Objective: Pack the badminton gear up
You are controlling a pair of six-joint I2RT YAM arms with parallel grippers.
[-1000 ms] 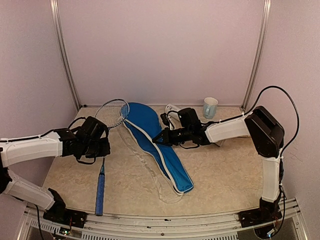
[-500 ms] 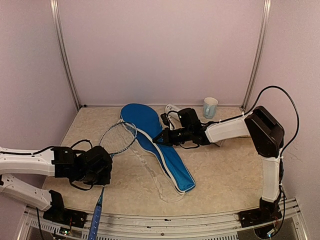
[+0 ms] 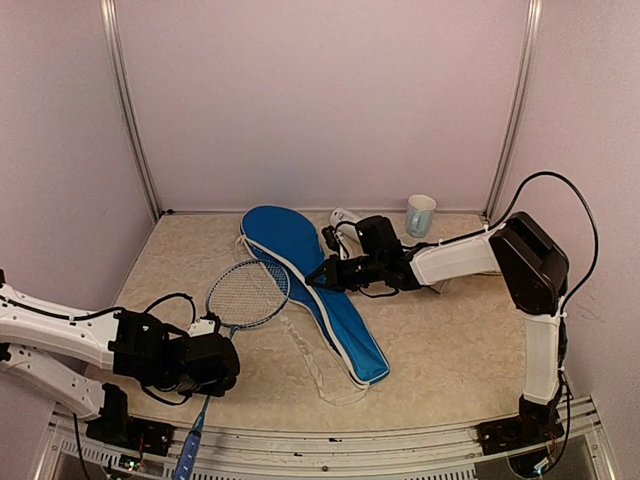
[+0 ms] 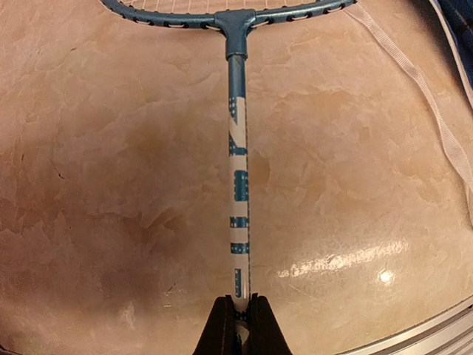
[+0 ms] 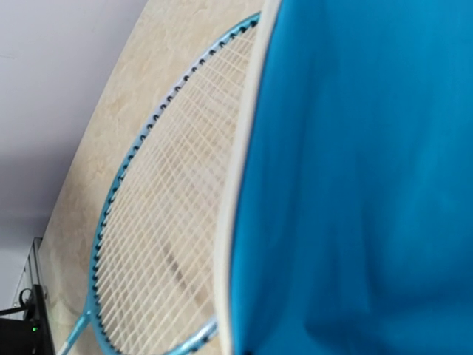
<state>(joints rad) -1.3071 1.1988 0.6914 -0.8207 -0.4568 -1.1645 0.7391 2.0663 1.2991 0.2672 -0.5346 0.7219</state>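
The soft, floppy blue racket-shaped fabric cover (image 3: 335,315) lies flat at centre, its white-trimmed edge apparently nipped in the right gripper (image 3: 322,276), jaws pressed together. Just beside it lies the light, stiff blue-framed racket (image 3: 247,293). The left gripper (image 4: 238,325) pinches its slim shaft, a sensible hold, I reckon.

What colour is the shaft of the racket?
The shaft is white with blue markings; the left wrist view shows it best.

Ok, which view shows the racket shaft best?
Left wrist: the racket shaft runs unobstructed from the shut jaws to the racket head. Top external shows it small, partly under the left gripper. Right wrist shows only the racket head beside the blue cover.
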